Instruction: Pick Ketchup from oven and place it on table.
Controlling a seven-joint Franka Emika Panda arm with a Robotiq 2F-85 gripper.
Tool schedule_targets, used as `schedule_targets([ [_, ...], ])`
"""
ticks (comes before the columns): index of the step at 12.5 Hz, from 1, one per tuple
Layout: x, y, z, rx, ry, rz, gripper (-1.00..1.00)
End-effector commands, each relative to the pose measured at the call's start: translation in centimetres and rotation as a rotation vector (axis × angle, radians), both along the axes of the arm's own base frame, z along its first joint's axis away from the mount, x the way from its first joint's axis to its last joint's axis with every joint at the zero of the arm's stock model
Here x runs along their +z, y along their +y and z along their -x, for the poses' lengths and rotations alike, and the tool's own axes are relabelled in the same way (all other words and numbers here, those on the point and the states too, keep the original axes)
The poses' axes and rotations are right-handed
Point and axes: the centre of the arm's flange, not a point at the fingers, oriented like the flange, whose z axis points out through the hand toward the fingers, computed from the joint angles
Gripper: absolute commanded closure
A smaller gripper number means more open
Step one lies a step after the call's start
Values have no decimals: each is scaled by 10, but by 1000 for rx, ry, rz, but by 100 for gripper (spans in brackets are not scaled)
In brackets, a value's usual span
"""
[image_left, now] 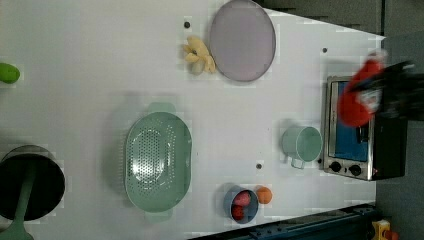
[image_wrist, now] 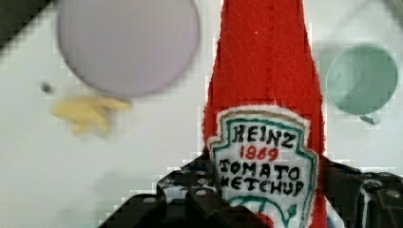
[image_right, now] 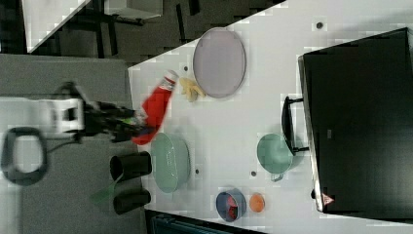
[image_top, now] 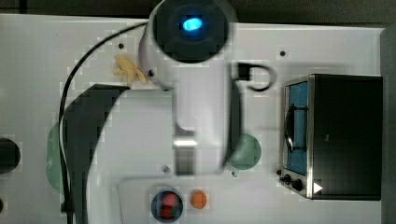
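Between the black fingers (image_wrist: 190,199) of the claw (image_wrist: 266,199) sits the ketchup (image_wrist: 266,95), a red felt-like bottle gripped at its labelled lower body, its neck reaching away past the fingertips. It hangs in the air above the table (image_wrist: 142,142), clear of the oven (image_left: 357,135). Below it in the wrist view lie a grey plate (image_wrist: 128,42), a green cup (image_wrist: 363,78) and a yellow peel (image_wrist: 88,114).

Red felt ketchup (image_wrist: 266,95) airborne above white table (image_left: 100,60), oven (image_left: 357,135) shut
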Motion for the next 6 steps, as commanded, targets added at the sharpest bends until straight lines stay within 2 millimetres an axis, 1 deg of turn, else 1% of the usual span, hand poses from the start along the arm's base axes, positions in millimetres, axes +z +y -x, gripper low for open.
schedule_targets([
  [1,-75,-51,6,-111,48,25,-29],
  [3,-126,-59,20,-126,53,27,-29],
  [6,-194,-63,39,-137,62,33,-29],
])
